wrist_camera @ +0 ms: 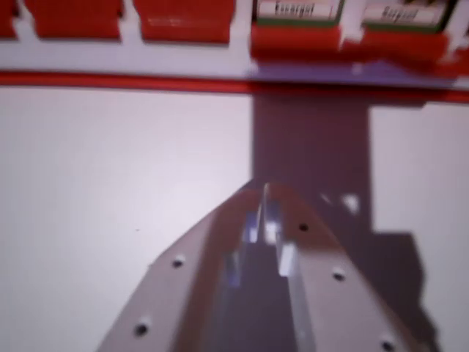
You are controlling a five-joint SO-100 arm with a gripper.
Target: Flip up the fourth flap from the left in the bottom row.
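In the wrist view a red game board runs along the top edge, with a row of red flaps. Two flaps at the wrist view's left, one and another, stand up and show plain red. Two flaps toward the right, one and another, are folded down, leaving cards with white labels and dark lettering in view. My gripper points toward the board from the bottom centre, its grey jaws pressed together at the tips with nothing between them. It hovers over the white surface, short of the board's red edge.
A white tabletop fills most of the view. The gripper's dark shadow falls on the table and reaches the board's edge below the lowered flaps.
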